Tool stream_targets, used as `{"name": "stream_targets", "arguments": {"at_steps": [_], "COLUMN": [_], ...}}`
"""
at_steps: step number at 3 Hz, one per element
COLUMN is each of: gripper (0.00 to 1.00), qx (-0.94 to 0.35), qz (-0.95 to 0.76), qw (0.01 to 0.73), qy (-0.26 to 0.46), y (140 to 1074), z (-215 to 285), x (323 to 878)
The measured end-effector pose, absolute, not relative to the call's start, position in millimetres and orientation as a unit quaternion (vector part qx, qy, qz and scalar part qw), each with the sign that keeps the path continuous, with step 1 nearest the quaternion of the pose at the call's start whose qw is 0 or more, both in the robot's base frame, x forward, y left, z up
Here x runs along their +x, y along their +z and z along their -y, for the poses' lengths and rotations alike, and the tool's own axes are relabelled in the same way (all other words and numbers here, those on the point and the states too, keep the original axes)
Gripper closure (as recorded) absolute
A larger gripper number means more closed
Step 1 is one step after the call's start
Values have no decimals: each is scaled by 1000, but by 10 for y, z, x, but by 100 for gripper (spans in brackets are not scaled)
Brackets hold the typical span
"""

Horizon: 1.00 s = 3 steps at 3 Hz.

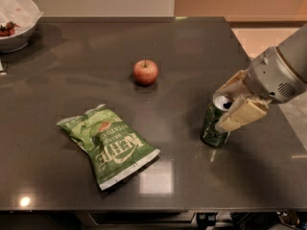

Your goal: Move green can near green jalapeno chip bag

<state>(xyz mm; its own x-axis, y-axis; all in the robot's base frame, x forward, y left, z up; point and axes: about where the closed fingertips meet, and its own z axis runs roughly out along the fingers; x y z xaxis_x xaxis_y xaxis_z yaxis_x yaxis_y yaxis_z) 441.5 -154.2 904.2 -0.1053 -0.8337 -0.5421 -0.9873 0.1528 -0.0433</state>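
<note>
**Tabletop** (182,47): dark, glossy, with pale reflections near the front edge.

**Green can** (212,128): upright on the right part of the tabletop. Dark green body with pale markings, and a silver top with the opening showing. It stands well apart from the chip bag, with bare surface between the two.

**Green jalapeno chip bag** (109,145): lying flat at the front left, turned on a slant. Light green and crinkled, with white "Kettle" lettering, a small red mark and pale crimped ends.

**Jaws**: at the top of the green can, reaching in from the right on a pale grey arm (283,71). They are spread apart, with one cream finger behind the can's rim and the other finger (242,115) across its near right shoulder (whether either one presses on the metal cannot be told).

**Apple** (146,72): red and yellow, stem up, toward the back centre. It is clear of both the can and the bag.

**Bowl** (21,30): white, at the back left corner and partly cut off by the edge of the view. It holds something dark red.
</note>
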Motion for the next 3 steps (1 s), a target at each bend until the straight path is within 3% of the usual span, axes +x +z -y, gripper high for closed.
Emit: {"name": "stream_targets", "arguments": {"at_steps": [2,3], "gripper": [87,100], "qx": [-644,-657], "qz": [-704,-683], "qw": [238,250], "qy": [181,198], "y": [9130,9224], "z": [1343,1062], "x": [4425,4491]}}
